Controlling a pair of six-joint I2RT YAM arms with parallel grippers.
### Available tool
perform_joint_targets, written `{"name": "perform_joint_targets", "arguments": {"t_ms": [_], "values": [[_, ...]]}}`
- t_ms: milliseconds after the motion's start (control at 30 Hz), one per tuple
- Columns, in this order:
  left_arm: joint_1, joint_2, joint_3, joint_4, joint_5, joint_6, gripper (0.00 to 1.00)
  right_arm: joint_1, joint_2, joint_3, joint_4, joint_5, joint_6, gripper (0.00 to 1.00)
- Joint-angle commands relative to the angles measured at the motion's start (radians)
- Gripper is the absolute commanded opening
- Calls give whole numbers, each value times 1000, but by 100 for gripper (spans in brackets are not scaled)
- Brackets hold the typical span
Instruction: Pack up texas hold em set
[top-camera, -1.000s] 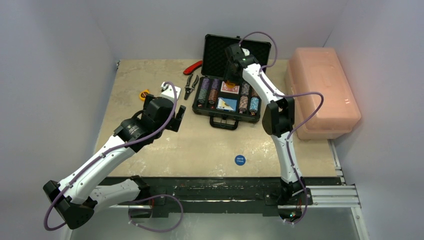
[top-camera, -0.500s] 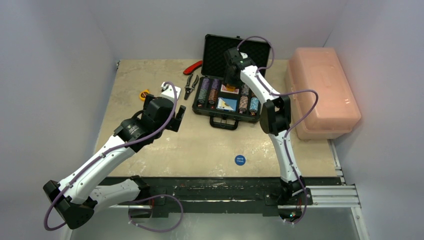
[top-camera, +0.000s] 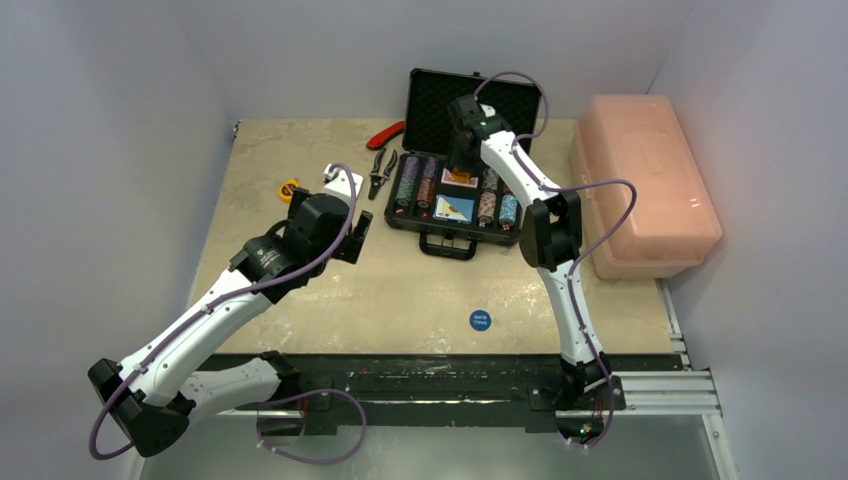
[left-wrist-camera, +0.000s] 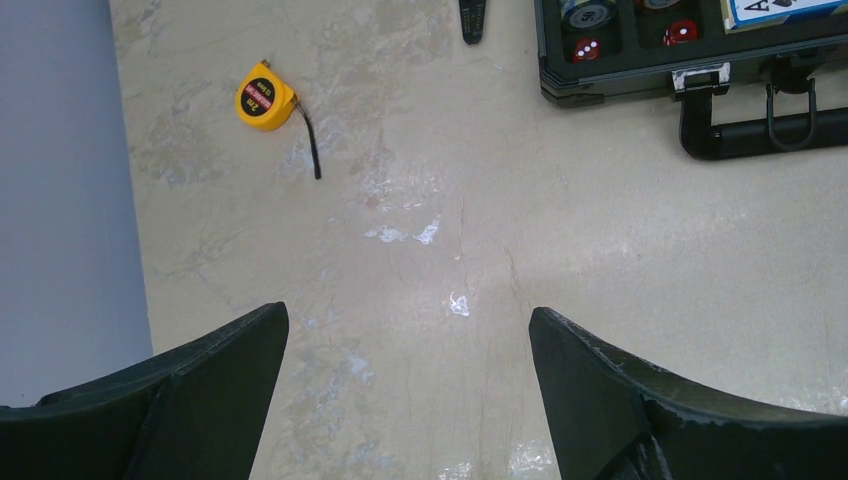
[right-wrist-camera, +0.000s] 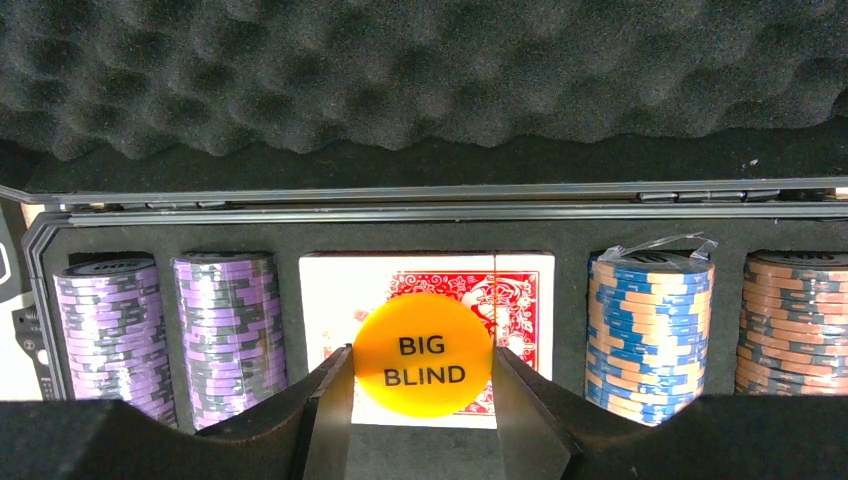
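Holding the orange disc (right-wrist-camera: 424, 355) above the case (right-wrist-camera: 300, 214), the right tool (right-wrist-camera: 422, 372) could drop it askew. The left tool (left-wrist-camera: 408, 315) gapes wide.

Bright, even light from above, soft shadows, faint glare on the tabletop (left-wrist-camera: 452, 300)

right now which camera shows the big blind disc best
Right wrist view: the orange BIG BLIND disc, lettering readable, clamped in the right gripper over the red card deck. Top external gives only an orange speck; left wrist misses it.
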Motion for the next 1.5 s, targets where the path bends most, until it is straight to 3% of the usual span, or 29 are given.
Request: {"name": "perform_joint_targets", "arguments": {"t_ms": [0, 200, 267, 367, 500, 1033, 1467], "values": [[4, -1, 2, 25, -16, 20, 90, -5, 5, 11, 13, 11, -15, 13], [3, 1, 2, 24, -14, 20, 90, -5, 5, 9, 21, 3, -15, 33], [4, 1, 2, 26, -14, 20, 90, -5, 2, 9, 23, 2, -15, 45], [4, 1, 2, 25, -13, 21, 90, -6, -5, 12, 25, 5, -15, 77], [4, 2, 2, 26, -11, 21, 90, -5, -18, 28, 25, 3, -15, 98], [3, -15, 4, 22, -4, 21, 90, -3, -199, -12, 39, 32, -62, 99], [3, -31, 1, 18, -6, 19, 90, 31, -371, -141, 6, 49, -118, 99]]}}
